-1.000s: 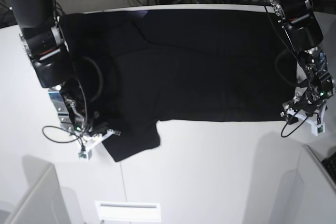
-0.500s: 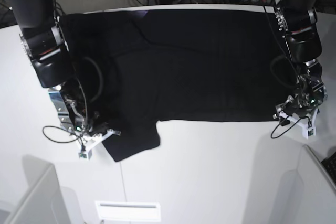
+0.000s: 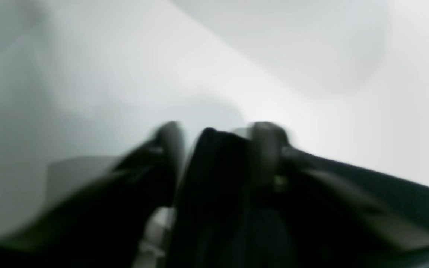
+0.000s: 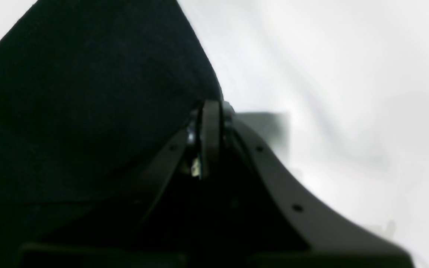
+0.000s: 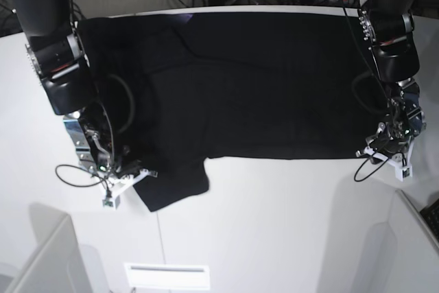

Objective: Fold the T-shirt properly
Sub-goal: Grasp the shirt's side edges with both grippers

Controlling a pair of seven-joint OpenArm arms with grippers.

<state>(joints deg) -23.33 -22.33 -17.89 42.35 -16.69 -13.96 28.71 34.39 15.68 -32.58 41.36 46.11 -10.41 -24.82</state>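
Base view had the T-shirt [image 5: 247, 87] flat on the desk [image 5: 274, 238], right tool [image 5: 134, 173] clamped on the near sleeve corner, left tool [image 5: 374, 150] closing on the hem corner. I'd lift both corners evenly, keeping tension.

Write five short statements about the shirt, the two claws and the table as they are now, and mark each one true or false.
1. The T-shirt lies spread flat on the white table. True.
2. The right claw hangs in the air well above the cloth. False: it is down at the sleeve, shut on its edge.
3. The left claw is at the shirt's near hem corner. True; the left wrist view shows black cloth between its fingers.
4. The shirt is already folded in half. False: it lies open at full length.
5. An orange-and-purple print faces up. False: only plain black shows.
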